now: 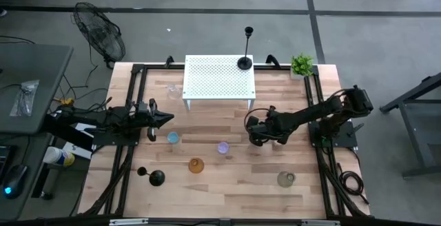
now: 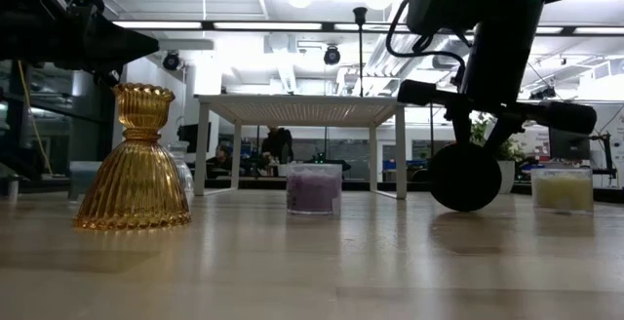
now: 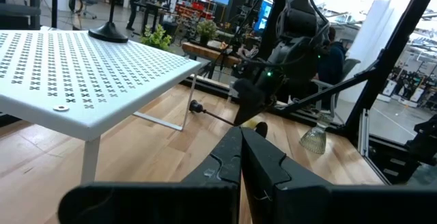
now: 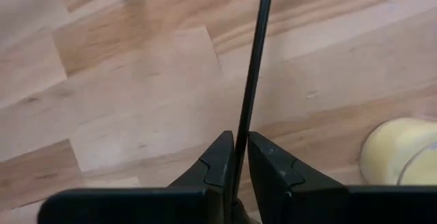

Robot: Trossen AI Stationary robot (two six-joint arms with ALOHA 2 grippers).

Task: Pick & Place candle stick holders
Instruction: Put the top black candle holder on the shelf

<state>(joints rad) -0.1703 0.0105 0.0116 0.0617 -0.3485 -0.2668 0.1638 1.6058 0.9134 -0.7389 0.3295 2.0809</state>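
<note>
Two dark robot arms work over a wooden table [image 1: 227,185], seen from above. The largest object on it is a white perforated stand [image 1: 218,80] at the far middle. One tall black candlestick [image 1: 245,47] already stands upright on the stand's far right corner, beside a small green potted plant [image 1: 302,65].

The right gripper [image 4: 236,157] is near the table's centre right, in front of the stand. Its fingers are pinched shut on the thin stem of a second black candlestick [image 4: 254,67]. In the low view this candlestick's round base [image 2: 466,176] hangs face-on just above the wood, so the piece is held tilted, roughly on its side.

The left gripper [image 3: 240,157] waits at the left side of the table, closed and empty.

A third black candlestick [image 1: 154,177] stands upright near the front left. Smaller glass holders are scattered across the front: an amber ribbed one [image 2: 135,164], a purple one [image 2: 314,187], a blue one [image 1: 173,138] and a yellowish one [image 2: 563,189].

The step in hand appears to be carrying the second candlestick. The next move likely calls for lifting it, turning it upright, and setting its base flat on the stand, clear of the first candlestick.
</note>
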